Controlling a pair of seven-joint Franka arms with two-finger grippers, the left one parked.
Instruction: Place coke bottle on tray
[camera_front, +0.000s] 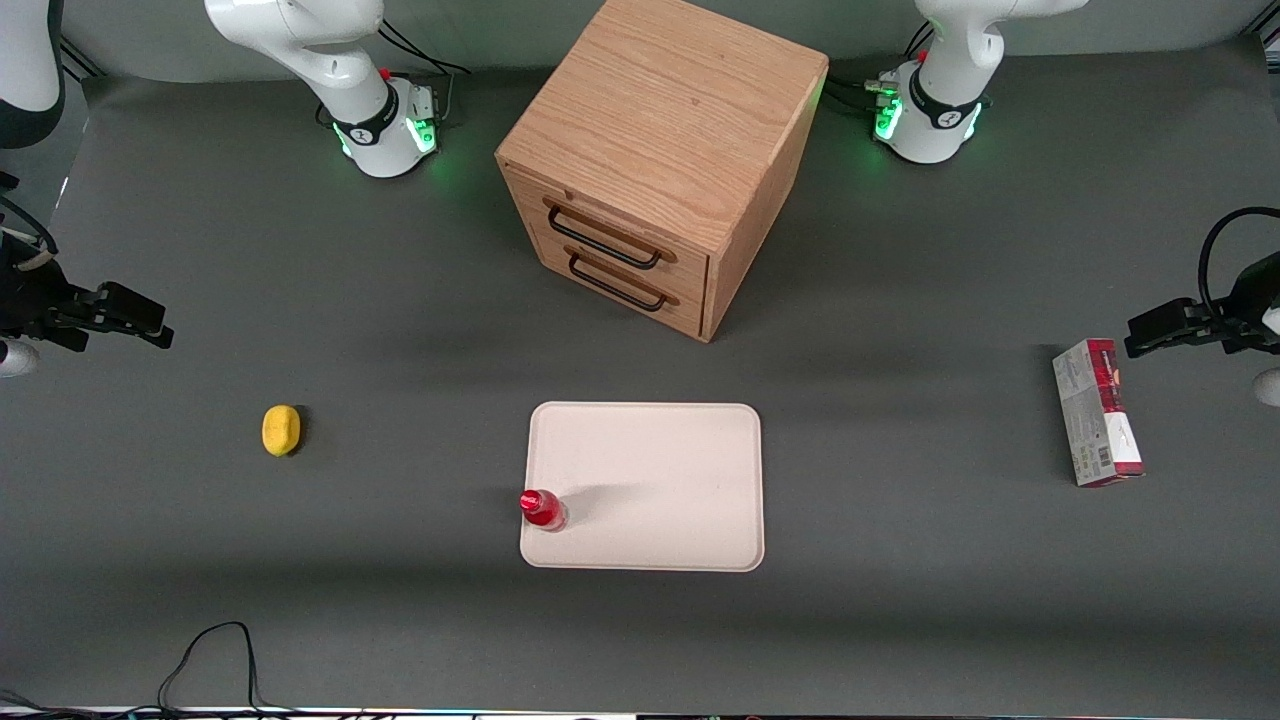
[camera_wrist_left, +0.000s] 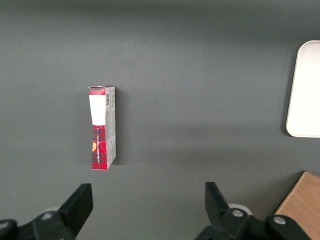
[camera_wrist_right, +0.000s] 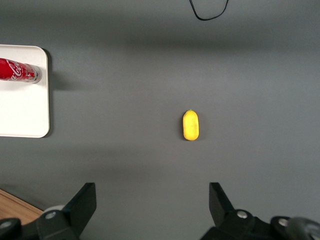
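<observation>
While the coke bottle (camera_front: 543, 509) stands upright on the tray (camera_front: 660, 470), right at the tray's edge on the working arm's side and toward the corner nearer the front camera, nothing is touching it. Its red cap faces up and a soft shadow runs from it across the cream surface. From the right wrist camera the bottle (camera_wrist_right: 19, 70) shows side-on, its silvery base just inside the tray's rim (camera_wrist_right: 45, 95).

Well away from it, out at the working arm's end of the table, the right gripper (camera_front: 135, 318) hangs above the grey mat with its two fingers spread wide and nothing between them; the wrist view shows both dark fingers (camera_wrist_right: 82, 202) well apart over bare mat.

A yellow lemon (camera_front: 281, 430) lies on the mat between the gripper and the tray, nearer the gripper. The wooden two-drawer cabinet (camera_front: 660, 150) sits farther from the front camera than the tray, its dark handles turned toward the tray at an angle. A red-and-white carton (camera_front: 1096, 412) lies flat toward the parked arm's end.
</observation>
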